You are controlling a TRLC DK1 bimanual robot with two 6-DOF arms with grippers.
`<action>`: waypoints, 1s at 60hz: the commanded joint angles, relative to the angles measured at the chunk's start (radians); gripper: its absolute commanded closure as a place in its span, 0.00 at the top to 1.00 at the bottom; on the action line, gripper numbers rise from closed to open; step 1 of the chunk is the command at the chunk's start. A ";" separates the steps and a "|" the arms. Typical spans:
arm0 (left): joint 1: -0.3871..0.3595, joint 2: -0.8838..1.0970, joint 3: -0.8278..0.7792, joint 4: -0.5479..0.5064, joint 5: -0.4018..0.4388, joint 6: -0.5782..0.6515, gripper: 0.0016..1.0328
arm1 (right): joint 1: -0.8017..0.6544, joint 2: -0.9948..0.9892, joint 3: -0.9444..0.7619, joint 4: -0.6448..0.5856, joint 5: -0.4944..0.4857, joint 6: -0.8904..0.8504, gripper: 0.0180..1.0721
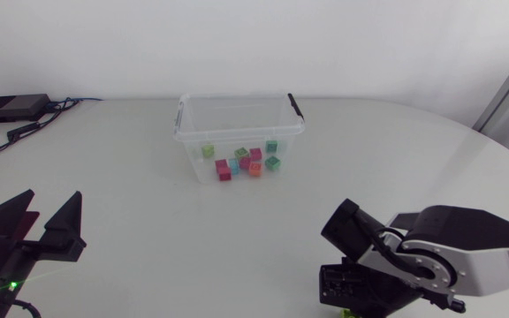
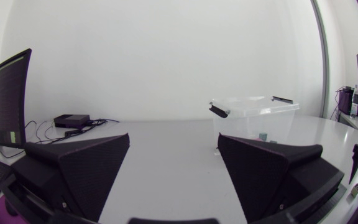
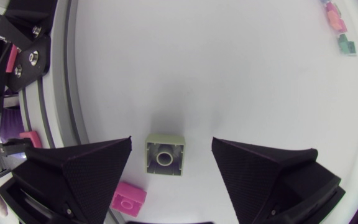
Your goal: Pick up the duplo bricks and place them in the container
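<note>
A clear plastic container [image 1: 184,132] stands at the back middle of the table, with several coloured duplo bricks [image 1: 241,161] inside. My right gripper [image 3: 171,146] points straight down near the table's front edge, open. A pale green brick [image 3: 165,155] lies hollow side up between its fingers, with a gap on each side. A pink brick [image 3: 128,198] lies on the table beside one finger. In the head view the right gripper [image 1: 347,296] hides the pink brick and most of the green one. My left gripper [image 1: 49,210] rests open and empty at the front left, facing the container [image 2: 253,106].
A black box [image 1: 11,108] with cables sits at the table's back left corner. The table's front edge [image 3: 67,93] runs close beside my right gripper. Bare table lies between both grippers and the container.
</note>
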 commanded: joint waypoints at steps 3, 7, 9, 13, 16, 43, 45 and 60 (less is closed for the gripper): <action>0.003 -0.011 -0.019 -0.001 -0.008 -0.020 0.96 | -0.011 0.036 -0.028 0.017 -0.004 0.013 0.76; 0.003 -0.011 -0.019 -0.001 -0.008 -0.020 0.96 | -0.016 0.038 -0.030 0.019 -0.004 0.008 0.65; 0.003 -0.011 -0.019 -0.001 -0.008 -0.020 0.96 | -0.016 0.038 -0.028 0.017 -0.004 0.007 0.58; 0.003 -0.011 -0.019 -0.001 -0.008 -0.020 0.96 | -0.025 0.038 -0.024 0.014 -0.002 0.001 0.42; 0.003 -0.011 -0.019 -0.001 -0.008 -0.020 0.96 | -0.033 0.038 -0.018 0.013 -0.002 -0.005 0.32; 0.003 -0.011 -0.019 -0.001 -0.008 -0.020 0.96 | -0.208 -0.028 0.381 0.074 -0.005 0.039 0.23; 0.003 -0.011 -0.019 -0.001 -0.008 -0.020 0.96 | -0.214 -0.024 0.400 0.103 -0.014 0.047 0.23; 0.003 -0.011 -0.019 -0.001 -0.008 -0.020 0.96 | -0.231 0.079 0.510 0.424 -0.020 0.203 0.23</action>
